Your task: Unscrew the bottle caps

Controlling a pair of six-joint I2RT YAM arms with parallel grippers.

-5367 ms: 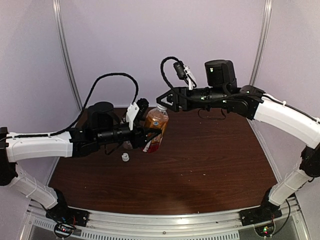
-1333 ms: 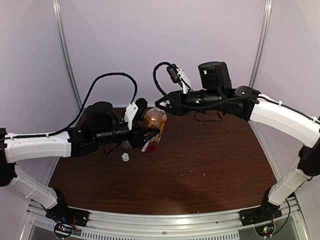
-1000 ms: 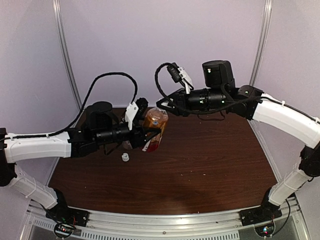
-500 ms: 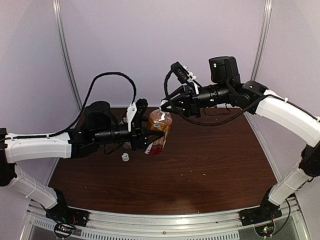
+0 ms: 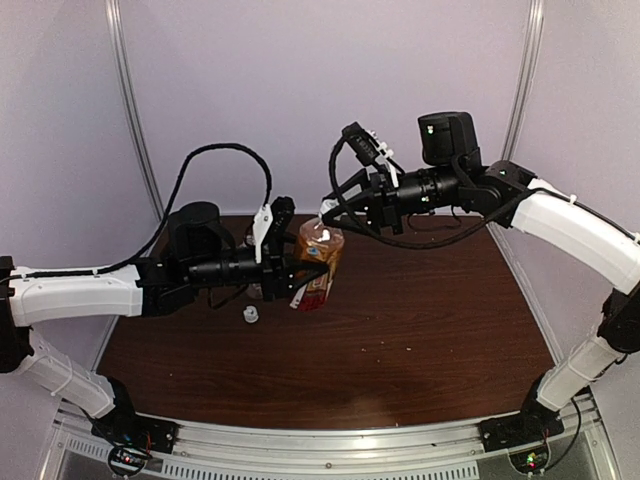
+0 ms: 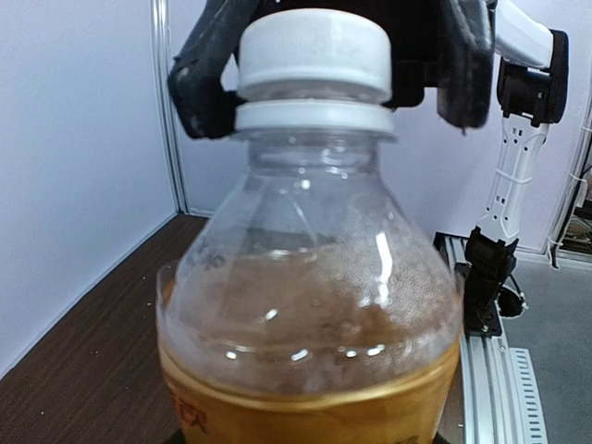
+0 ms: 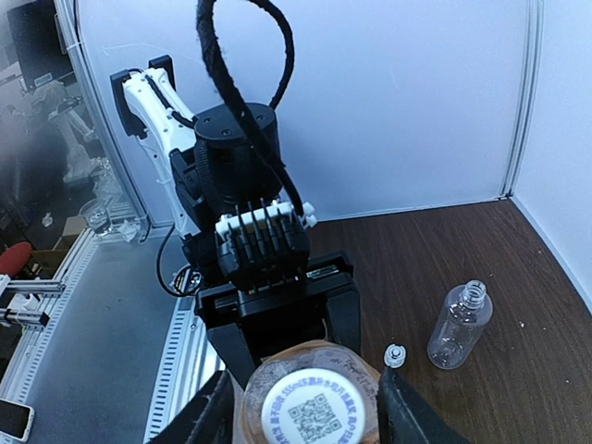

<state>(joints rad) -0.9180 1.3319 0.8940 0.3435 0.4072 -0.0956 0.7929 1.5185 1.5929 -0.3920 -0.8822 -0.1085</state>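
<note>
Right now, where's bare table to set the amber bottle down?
Free: table right half, below the right arm out to the right edge, plus the near strip along the front edge. Crowded: left rear, where loose cap and clear bottle sit by the held amber bottle.

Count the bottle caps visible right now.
2. One cap sits on the amber bottle in the left gripper; a loose cap lies on the table beside the clear bottle. None seems hidden.

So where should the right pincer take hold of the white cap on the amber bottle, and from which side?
Grip the white cap by its round side wall, coming in along the neck's axis from the top end. The left pincer holds the amber bottle by its body, leaving the cap free, and the right pincer sits open around it.
</note>
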